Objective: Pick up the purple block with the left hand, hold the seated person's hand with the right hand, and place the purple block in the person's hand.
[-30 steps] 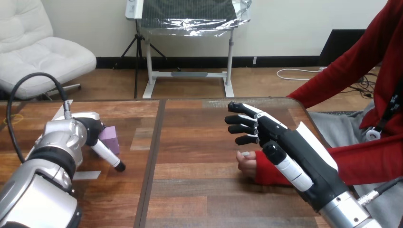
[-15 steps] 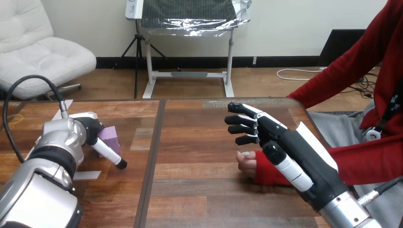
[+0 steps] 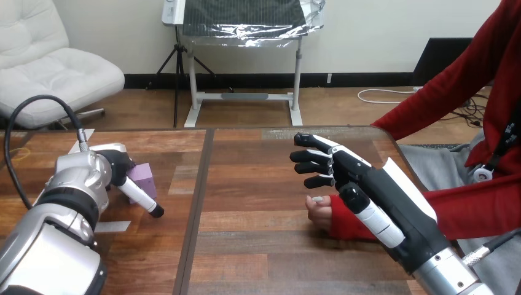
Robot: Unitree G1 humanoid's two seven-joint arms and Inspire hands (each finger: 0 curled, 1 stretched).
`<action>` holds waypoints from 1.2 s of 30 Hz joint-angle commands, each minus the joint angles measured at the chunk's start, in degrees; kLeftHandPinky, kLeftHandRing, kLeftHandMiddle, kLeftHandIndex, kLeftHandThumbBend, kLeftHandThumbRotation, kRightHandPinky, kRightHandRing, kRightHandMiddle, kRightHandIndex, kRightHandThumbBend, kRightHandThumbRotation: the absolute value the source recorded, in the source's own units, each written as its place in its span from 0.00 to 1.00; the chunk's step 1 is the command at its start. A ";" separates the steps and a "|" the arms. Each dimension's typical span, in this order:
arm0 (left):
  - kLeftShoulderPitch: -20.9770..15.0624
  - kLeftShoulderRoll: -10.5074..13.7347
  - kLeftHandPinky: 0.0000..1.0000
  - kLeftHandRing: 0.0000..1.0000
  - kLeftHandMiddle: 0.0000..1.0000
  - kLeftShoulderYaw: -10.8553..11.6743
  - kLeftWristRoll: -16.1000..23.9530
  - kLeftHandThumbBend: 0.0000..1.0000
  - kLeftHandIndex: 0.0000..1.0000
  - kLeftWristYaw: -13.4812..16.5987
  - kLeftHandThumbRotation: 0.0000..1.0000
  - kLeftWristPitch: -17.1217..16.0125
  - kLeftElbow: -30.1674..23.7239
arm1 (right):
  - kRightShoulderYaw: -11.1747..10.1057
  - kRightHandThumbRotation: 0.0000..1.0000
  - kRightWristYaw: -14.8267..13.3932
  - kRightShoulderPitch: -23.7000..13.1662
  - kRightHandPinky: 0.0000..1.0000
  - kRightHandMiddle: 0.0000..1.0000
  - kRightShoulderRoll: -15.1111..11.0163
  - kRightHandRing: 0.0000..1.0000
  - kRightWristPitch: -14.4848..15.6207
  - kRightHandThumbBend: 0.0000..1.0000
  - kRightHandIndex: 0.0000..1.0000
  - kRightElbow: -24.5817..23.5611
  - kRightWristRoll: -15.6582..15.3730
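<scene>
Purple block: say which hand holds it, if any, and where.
Cannot tell: the left hand is against the purple block, hiding any contact. The right hand is open, holding nothing, over the person's hand.

Wooden table (image 3: 258, 246) bears purple block (image 3: 145, 179), person's hand (image 3: 319, 212).

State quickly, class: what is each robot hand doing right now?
Left hand: at the purple block; whether it grips cannot be told.
Right hand: open, holding nothing, by the person's hand.
</scene>
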 commanded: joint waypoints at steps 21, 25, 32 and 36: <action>-1.65 -0.59 0.60 0.80 0.89 -1.13 1.42 0.86 0.93 3.11 0.26 -1.24 -0.75 | -0.99 1.00 -0.11 -2.14 0.75 0.83 -0.94 0.81 -0.60 1.00 0.88 -3.19 0.73; -1.52 -0.55 0.61 0.79 0.88 -1.11 1.65 0.85 0.92 4.06 0.23 -1.59 -0.79 | -1.03 1.00 -0.11 -2.15 0.75 0.83 -0.97 0.81 -0.58 1.00 0.88 -3.13 0.73; -1.21 -0.48 0.60 0.76 0.85 -1.44 2.16 0.83 0.89 5.93 0.19 -2.19 -0.73 | -1.07 1.00 -0.26 -2.07 0.75 0.83 -0.96 0.81 -0.34 1.00 0.88 -3.25 0.59; -1.02 -0.45 0.58 0.73 0.83 -1.57 2.35 0.82 0.87 7.20 0.18 -2.53 -0.76 | -1.10 1.00 -0.39 -2.12 0.76 0.83 -0.93 0.81 -0.66 1.00 0.88 -3.10 0.38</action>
